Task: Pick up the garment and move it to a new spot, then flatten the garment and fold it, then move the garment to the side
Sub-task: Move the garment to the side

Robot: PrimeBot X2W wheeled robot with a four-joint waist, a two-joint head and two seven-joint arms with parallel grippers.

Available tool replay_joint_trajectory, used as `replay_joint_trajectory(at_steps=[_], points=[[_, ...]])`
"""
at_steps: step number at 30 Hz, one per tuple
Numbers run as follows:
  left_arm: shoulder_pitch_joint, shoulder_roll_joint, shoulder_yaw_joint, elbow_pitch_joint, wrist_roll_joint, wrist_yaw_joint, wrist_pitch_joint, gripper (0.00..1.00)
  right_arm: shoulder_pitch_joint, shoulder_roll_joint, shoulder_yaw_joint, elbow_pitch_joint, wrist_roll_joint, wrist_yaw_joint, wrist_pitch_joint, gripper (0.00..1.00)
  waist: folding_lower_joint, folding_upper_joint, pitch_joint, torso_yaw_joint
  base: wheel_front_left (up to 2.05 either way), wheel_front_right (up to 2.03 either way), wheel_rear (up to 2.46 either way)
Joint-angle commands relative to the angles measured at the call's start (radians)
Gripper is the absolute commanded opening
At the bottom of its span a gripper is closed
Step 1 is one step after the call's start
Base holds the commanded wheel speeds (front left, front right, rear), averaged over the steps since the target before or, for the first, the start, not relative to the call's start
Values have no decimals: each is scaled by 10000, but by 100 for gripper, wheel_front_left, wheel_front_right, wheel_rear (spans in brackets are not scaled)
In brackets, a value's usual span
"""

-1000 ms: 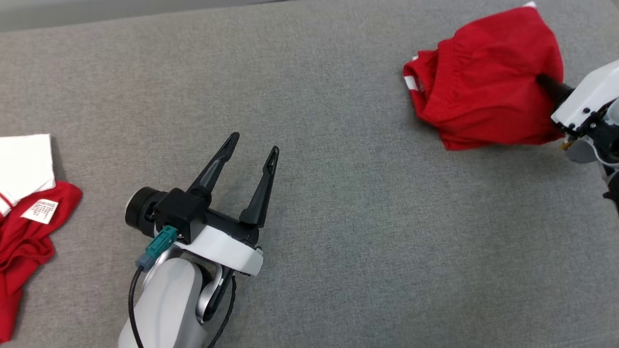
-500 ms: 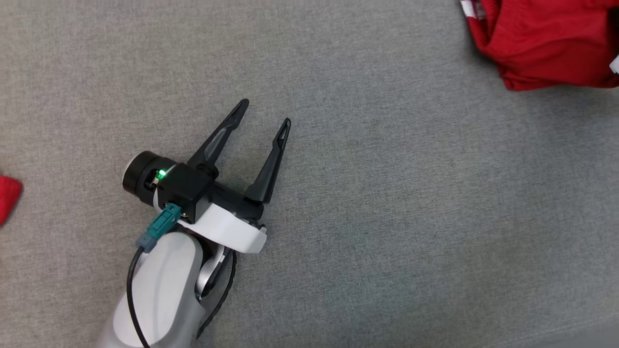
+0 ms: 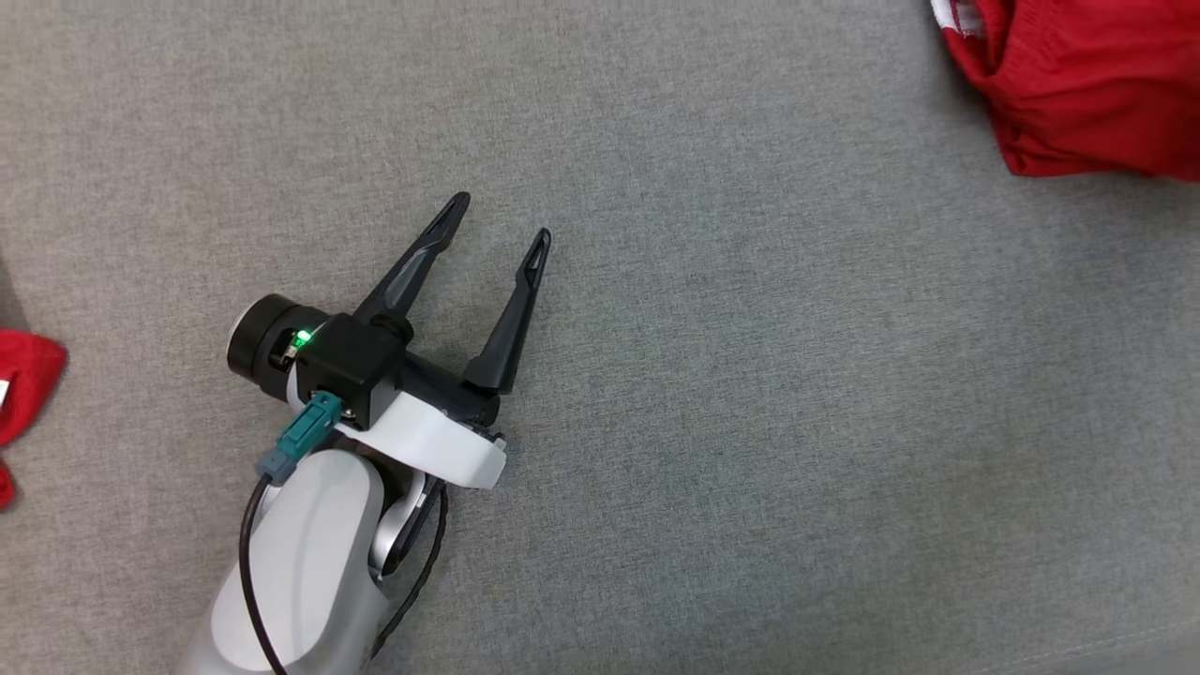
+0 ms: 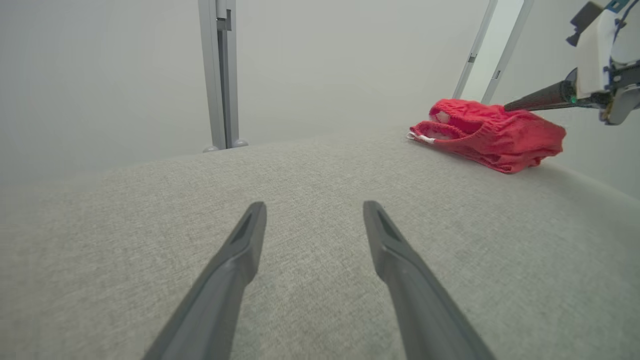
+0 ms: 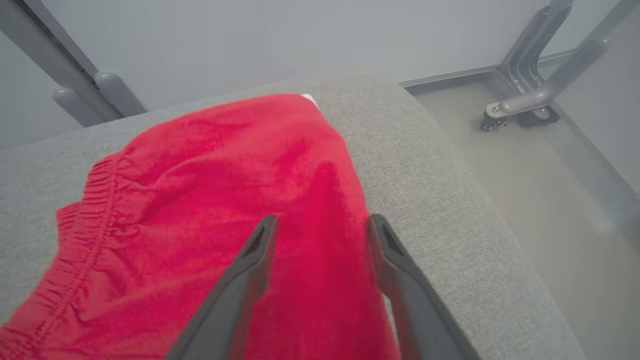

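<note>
Garment (image 3: 1078, 84): red shorts with an elastic waistband, bunched into a compact and rather lumpy bundle. It lies at the far right of the grey padded table (image 3: 712, 422), close to the table's right edge.

Right gripper (image 5: 322, 220): poised directly over the bundle, fingers spread with red cloth showing between and beneath them. Nothing is pinched. I cannot tell whether the tips touch the fabric.

Left gripper (image 3: 501, 217): near-left of centre, well apart from the garment, jaws wide and empty above bare table.

Second red cloth (image 3: 23, 394) sits at the left edge, untouched.

Progress, my reading: the garment is off to one side and no longer gripped, so the last step, moving it aside, looks done or nearly so. The fold looks loose rather than crisp, and how neat it is cannot be judged from here. What seems left is for the right arm to draw clear.
</note>
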State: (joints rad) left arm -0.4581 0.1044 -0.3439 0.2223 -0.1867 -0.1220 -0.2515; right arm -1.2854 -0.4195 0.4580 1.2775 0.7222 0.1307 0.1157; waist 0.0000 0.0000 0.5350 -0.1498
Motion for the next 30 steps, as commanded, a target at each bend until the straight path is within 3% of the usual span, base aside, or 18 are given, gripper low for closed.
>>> replay_joint_trajectory(at_steps=[1,15,19,30], points=[[38,27,36,36,-84,59,-52,100,-82,-28,2,58,-172,4,-152,100,0,0,-146,-30,0,0,0],[1053,242,563,264,-516,355,-121,100,700,454,444,-91,-1241,4,-1503,100,0,0,-2382,-342,0,0,0],[1474,372,901,137,-655,514,-130,100,1234,602,564,-697,-912,4,-1809,100,0,0,-2977,-276,0,0,0],[2405,457,1514,-311,-859,745,-130,100,3405,-9,624,-3046,-3,4,-2866,100,0,0,-4086,500,0,0,0]])
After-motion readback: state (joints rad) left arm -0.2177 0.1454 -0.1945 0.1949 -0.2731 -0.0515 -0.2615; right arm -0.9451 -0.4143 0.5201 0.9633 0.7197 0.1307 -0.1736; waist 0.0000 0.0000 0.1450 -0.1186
